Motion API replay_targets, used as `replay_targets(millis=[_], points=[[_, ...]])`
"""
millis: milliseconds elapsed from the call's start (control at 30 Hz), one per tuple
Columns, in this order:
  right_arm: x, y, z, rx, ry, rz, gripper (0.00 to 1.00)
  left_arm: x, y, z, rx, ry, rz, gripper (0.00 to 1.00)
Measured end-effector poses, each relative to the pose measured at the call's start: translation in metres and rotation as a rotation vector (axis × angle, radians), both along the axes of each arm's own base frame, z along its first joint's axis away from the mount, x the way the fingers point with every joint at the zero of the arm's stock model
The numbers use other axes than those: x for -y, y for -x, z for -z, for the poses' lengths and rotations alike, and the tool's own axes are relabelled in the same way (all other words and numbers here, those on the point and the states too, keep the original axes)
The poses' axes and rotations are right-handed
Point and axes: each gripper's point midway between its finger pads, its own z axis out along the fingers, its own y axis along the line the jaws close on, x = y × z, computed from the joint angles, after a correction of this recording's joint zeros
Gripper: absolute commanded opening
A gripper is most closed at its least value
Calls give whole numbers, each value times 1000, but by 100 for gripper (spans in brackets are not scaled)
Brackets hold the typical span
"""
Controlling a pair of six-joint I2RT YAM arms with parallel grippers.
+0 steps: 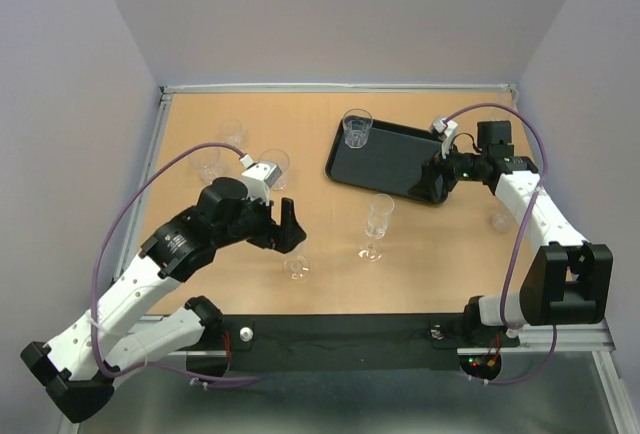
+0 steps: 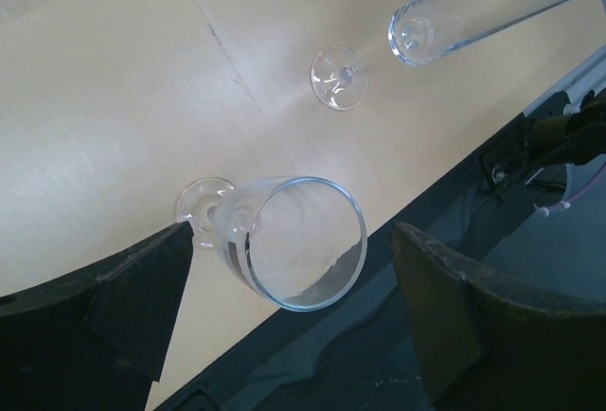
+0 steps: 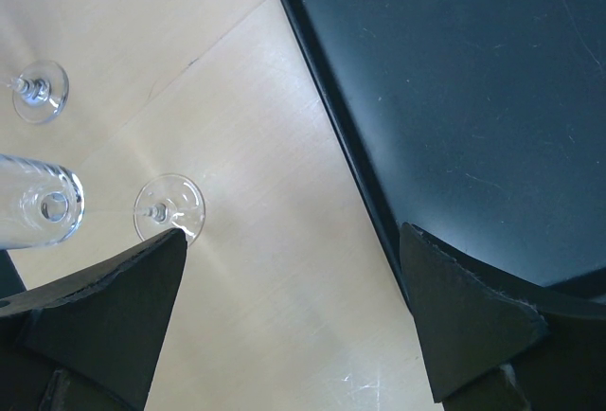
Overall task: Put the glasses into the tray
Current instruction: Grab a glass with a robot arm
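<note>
The black tray point(image 1: 400, 166) lies at the back right with one clear tumbler point(image 1: 357, 129) standing in its far left corner. A tall flute point(image 1: 377, 226) stands mid-table. A small stemmed glass point(image 1: 296, 266) stands near the front edge. My left gripper point(image 1: 280, 229) is open, just above and behind it. In the left wrist view the small stemmed glass point(image 2: 284, 241) shows between my spread fingers point(image 2: 142, 288), untouched. My right gripper point(image 1: 438, 176) is open and empty over the tray's near edge point(image 3: 331, 117).
Three more clear glasses stand at the back left point(image 1: 233, 132), point(image 1: 207, 162), point(image 1: 275, 166). Another glass point(image 1: 500, 219) stands under my right arm. The flute's foot point(image 3: 169, 207) shows beside my right gripper's left finger. A black strip point(image 1: 350, 339) runs along the front edge.
</note>
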Motion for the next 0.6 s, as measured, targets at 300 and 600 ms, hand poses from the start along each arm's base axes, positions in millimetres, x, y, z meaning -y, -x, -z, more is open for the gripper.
replay_targets(millis=[300, 600], points=[[0, 0, 0, 0, 0, 0, 99, 7, 0, -5, 23, -55, -8, 96], [0, 0, 1, -5, 0, 1, 99, 11, 1, 2, 21, -157, -30, 87]])
